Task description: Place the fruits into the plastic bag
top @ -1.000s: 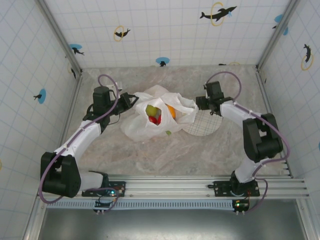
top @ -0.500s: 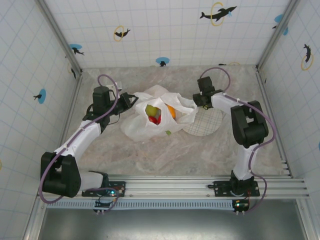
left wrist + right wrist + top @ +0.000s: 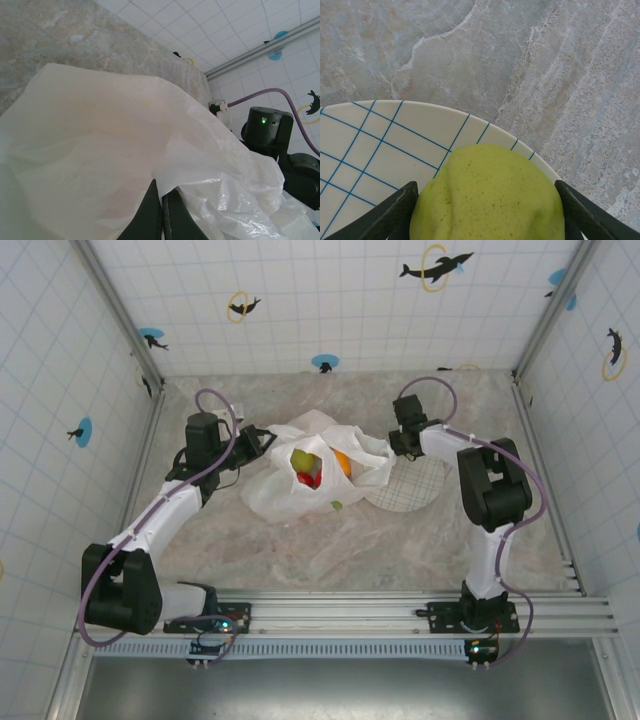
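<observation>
**Ana:** Four fruits show at the plastic bag [image 3: 300, 495], correct?

**Ben:** Yes. In its open mouth lie a pale green fruit [image 3: 302, 460], a red fruit [image 3: 310, 480] just nearer than it, and an orange fruit [image 3: 343, 464] toward the bag's right side. A small green fruit [image 3: 337, 506] sits at the bag's near edge. I cannot tell whether that one is inside or on the film.

**Ana:** And the left gripper [image 3: 160, 189]?

**Ben:** It is at the bag's left rim. Its two dark fingers are pressed together with a fold of the white film pinched between them.

**Ana:** The right gripper [image 3: 485, 184]?

**Ben:** It is just off the bag's right side. Its fingers [image 3: 395, 215] stand wide, one against each flank of a speckled yellow-green fruit [image 3: 487, 200], so it is closing on that fruit.

**Ana:** What is under that fruit?

**Ben:** The rim of the grid plate [image 3: 380, 135], which lies against the bag's right side on the marble table [image 3: 330, 550].

**Ana:** So that one is outside the bag?

**Ben:** Outside, close beside it.
</observation>
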`<action>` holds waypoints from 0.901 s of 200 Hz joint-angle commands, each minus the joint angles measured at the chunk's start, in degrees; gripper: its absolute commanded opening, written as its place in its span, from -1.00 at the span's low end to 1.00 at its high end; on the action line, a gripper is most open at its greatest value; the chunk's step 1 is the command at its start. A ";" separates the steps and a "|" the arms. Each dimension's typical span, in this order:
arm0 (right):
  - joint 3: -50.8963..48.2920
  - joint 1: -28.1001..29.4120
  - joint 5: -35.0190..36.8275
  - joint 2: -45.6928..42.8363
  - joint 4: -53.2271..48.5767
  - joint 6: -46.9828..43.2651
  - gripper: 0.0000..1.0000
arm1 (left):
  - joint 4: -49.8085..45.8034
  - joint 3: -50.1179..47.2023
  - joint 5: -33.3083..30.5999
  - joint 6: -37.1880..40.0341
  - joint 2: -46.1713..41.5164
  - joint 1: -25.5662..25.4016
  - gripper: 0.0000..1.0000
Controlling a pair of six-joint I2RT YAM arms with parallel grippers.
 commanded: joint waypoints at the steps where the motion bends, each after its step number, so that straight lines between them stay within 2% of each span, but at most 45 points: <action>1: 1.62 0.21 0.50 -0.45 -1.10 -0.15 0.30 | -0.72 -0.22 0.28 0.45 0.56 0.52 -1.00; 48: -4.69 0.21 0.62 -8.81 0.53 1.20 0.26 | -0.73 -0.24 0.45 0.39 0.51 0.51 -1.00; 94: -14.31 0.16 -2.24 -26.05 3.61 3.02 0.22 | -0.31 -0.27 0.97 0.10 0.56 0.56 -1.00; 137: -20.78 2.95 -12.96 -44.03 9.58 2.40 0.17 | -0.11 -0.49 0.90 -0.07 0.51 0.49 -1.00; 154: -20.91 5.56 -17.67 -48.24 10.23 1.88 0.17 | -0.03 -0.49 0.89 -0.19 0.60 0.52 -1.00; 180: -20.47 10.86 -29.32 -50.59 10.15 0.97 0.18 | -0.02 -0.49 0.98 -0.25 0.71 0.53 -1.00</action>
